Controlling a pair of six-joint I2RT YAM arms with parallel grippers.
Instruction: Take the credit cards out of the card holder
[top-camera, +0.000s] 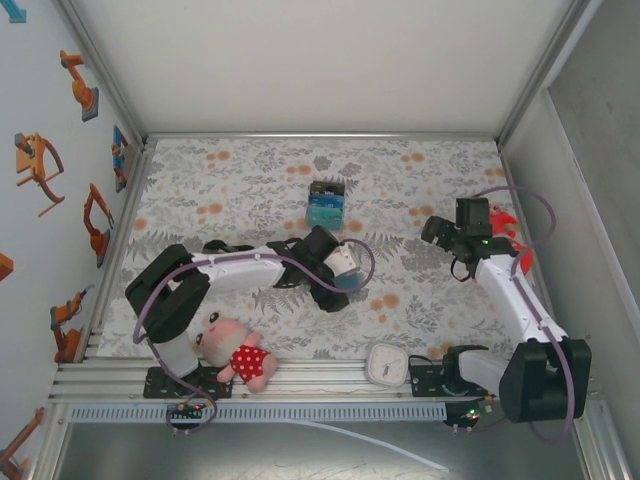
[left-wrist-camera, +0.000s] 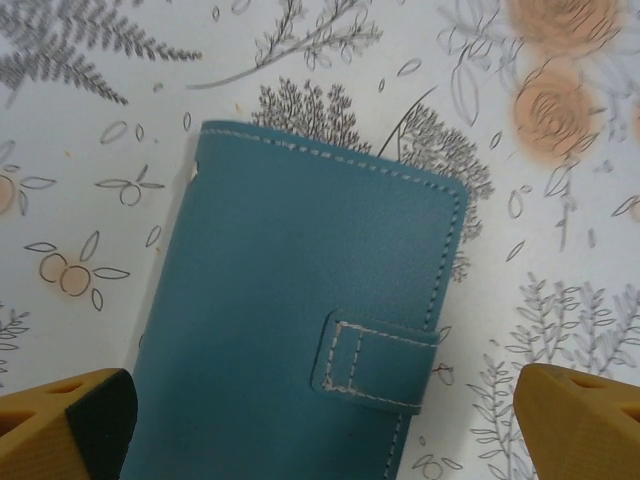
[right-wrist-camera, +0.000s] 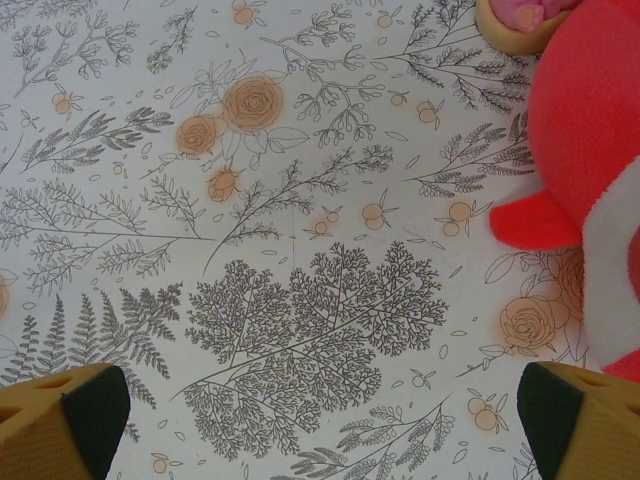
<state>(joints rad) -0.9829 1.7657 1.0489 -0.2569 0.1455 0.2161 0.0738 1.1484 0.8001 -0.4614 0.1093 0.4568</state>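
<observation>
My left pincer (left-wrist-camera: 320, 410) hovering wide over closed steel-blue stitched leather wallet (left-wrist-camera: 290, 290); judging it light, pliant, slick; thinking strap tab (left-wrist-camera: 375, 365) best hold.

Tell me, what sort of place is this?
Probably a robot test booth: left arm and right arm bolted to an aluminium rail, white enclosing panels, floral tablecloth, plus a plush doll.

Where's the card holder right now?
In the left wrist view the card holder lies closed on the floral cloth, beneath the open left end effector.
</observation>
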